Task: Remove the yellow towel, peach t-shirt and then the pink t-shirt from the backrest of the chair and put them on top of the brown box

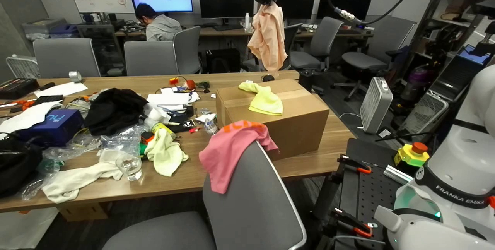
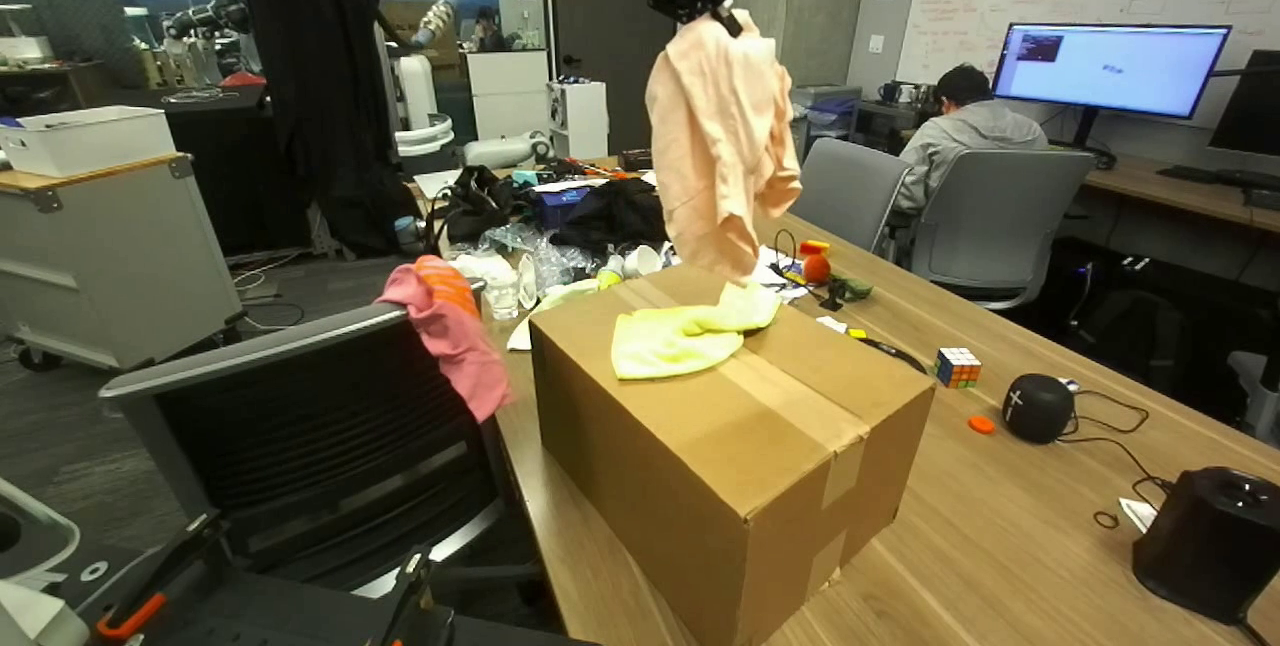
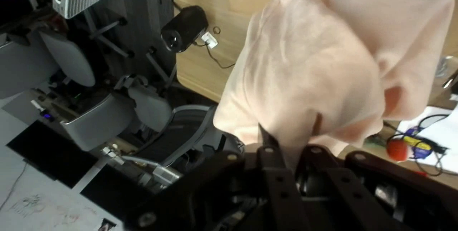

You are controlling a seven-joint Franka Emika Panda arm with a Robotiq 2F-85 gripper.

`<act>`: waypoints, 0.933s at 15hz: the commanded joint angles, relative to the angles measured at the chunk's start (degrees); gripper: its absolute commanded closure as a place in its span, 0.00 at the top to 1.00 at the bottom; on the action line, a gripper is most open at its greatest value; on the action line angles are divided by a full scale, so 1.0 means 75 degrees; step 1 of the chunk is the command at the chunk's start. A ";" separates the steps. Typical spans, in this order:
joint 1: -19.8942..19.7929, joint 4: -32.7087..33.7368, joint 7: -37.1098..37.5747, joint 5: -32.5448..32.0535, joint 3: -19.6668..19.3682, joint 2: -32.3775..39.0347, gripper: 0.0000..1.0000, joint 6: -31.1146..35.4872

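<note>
My gripper [image 1: 267, 3] is shut on the peach t-shirt [image 1: 269, 37] and holds it hanging in the air. In an exterior view the gripper [image 2: 715, 18] and peach t-shirt [image 2: 715, 136] are above the far part of the brown box [image 2: 640, 466]. In the wrist view the peach t-shirt [image 3: 315, 70] hangs from between the fingers [image 3: 290, 141] and hides much of the scene. The yellow towel [image 1: 267, 101] lies crumpled on top of the brown box [image 1: 297, 130]. The pink t-shirt [image 1: 232, 149] drapes over the top corner of the chair's backrest [image 1: 251, 203], beside the box.
The wooden table [image 1: 193, 182] bears the box and clutter: a black cloth [image 1: 116, 110], a glass [image 1: 129, 166], and a smaller yellow-green cloth [image 1: 165, 153]. A black speaker [image 2: 1040, 408] and a black cylinder [image 2: 1210, 541] stand beside the box. A person [image 1: 158, 23] sits behind.
</note>
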 commanded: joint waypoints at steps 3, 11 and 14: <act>-0.0243 -0.0302 0.2298 -0.1655 -0.0398 0.0096 0.03 0.0509; -0.0075 -0.1193 0.2402 -0.1968 0.0083 -0.0407 0.73 0.0244; 0.0066 -0.1835 0.1762 -0.1290 0.0501 -0.0814 0.95 0.0308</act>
